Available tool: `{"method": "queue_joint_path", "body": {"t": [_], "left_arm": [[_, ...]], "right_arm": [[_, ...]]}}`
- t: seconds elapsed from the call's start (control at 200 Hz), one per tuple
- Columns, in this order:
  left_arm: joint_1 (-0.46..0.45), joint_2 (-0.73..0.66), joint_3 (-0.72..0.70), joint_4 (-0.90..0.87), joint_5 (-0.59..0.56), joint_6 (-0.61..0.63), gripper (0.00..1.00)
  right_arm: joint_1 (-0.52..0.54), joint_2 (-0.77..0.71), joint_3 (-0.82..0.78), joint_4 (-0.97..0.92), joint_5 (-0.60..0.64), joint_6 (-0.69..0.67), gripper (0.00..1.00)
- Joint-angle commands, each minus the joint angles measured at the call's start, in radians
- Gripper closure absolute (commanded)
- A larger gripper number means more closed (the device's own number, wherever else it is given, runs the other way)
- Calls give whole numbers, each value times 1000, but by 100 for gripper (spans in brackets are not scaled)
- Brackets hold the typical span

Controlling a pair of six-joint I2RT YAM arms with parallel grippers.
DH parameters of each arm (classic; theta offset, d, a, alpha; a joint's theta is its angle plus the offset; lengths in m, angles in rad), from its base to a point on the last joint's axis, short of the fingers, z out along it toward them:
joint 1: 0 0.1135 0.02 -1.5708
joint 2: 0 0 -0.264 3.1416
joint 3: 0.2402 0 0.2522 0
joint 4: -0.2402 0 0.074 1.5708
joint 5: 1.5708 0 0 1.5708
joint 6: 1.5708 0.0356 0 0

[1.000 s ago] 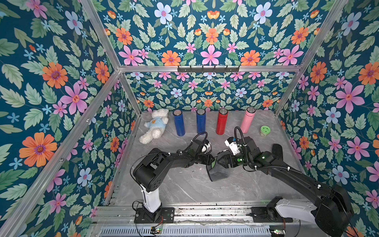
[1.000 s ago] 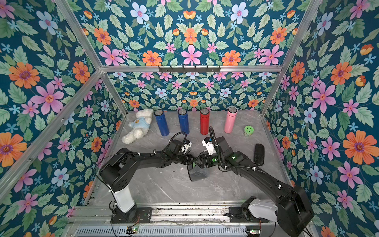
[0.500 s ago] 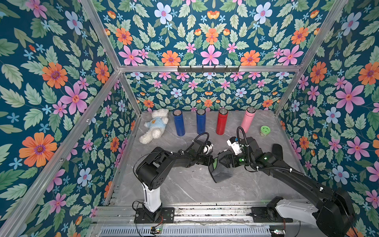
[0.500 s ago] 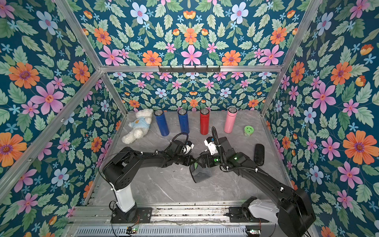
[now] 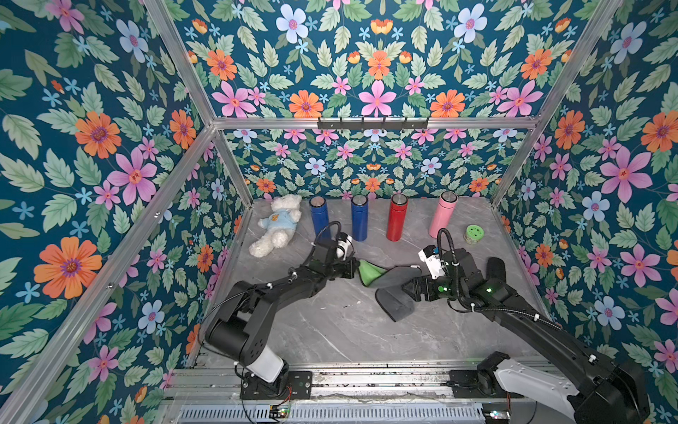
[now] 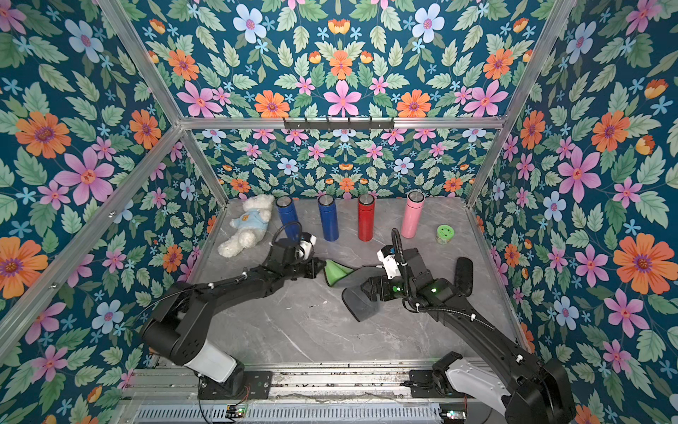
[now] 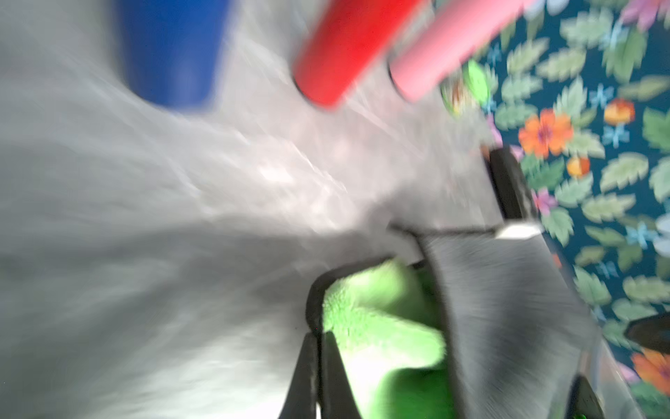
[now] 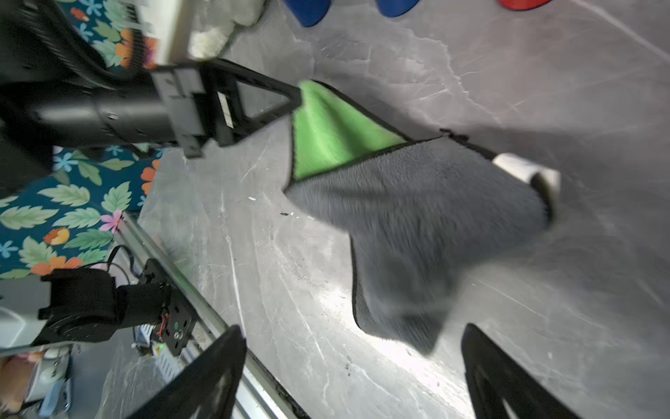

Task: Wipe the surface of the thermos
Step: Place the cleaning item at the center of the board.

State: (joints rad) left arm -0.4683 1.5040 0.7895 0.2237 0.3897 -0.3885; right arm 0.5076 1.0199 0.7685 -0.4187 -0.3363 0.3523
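Four thermoses stand in a row at the back in both top views: two blue (image 5: 320,220) (image 5: 359,222), one red (image 5: 397,222), one pink (image 5: 443,220). A grey cloth with a green underside (image 5: 394,290) (image 8: 417,203) hangs from my left gripper over the marble table (image 5: 330,330) in front of them. My left gripper (image 5: 355,267) (image 7: 319,337) is shut on its green corner (image 7: 377,315). My right gripper (image 5: 405,288) (image 8: 353,328) stands open at the cloth's other end, with the grey tip just ahead of its jaws and nothing gripped.
A white teddy bear (image 5: 277,227) lies at the back left beside the thermoses. A small green jar (image 5: 474,234) sits at the back right, and a black oblong object (image 5: 495,270) lies behind my right arm. Flowered walls close in three sides.
My left gripper has shut on the cloth's green corner and pulled it to the left, spreading the cloth out. My right gripper has drawn back to the right, jaws a little wider.
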Motion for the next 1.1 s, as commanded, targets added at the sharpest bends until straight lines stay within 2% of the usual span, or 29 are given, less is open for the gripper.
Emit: {"method": "queue_joint_path", "body": {"t": [0.0, 0.11, 0.25, 0.41, 0.525, 0.595, 0.685, 0.905, 1.095], "left_arm": [[34, -111, 66, -168, -118, 110, 100], [39, -176, 186, -287, -143, 176, 100], [37, -190, 315, -369, -93, 215, 100], [4, -238, 348, -382, -24, 206, 100], [-44, -260, 323, -375, 45, 194, 100], [-92, -259, 298, -371, 43, 189, 100], [-141, -252, 246, -367, -34, 192, 100], [-156, -220, 23, -209, -234, 186, 100], [-161, -117, -64, -109, -282, 249, 100]], "right_arm": [[-32, -47, -10, -57, 31, -17, 6], [-50, -80, -3, -91, 52, -28, 5], [-55, -99, 16, -99, 80, -28, 3], [-61, -45, 73, -56, 97, -21, 3], [-69, 29, 131, -18, 86, -30, 5], [-76, 77, 166, -5, 79, -38, 5], [-93, 132, 221, -2, 79, -44, 6], [-150, 287, 392, -24, 110, -65, 11], [-160, 446, 576, -46, 139, -103, 15]]}}
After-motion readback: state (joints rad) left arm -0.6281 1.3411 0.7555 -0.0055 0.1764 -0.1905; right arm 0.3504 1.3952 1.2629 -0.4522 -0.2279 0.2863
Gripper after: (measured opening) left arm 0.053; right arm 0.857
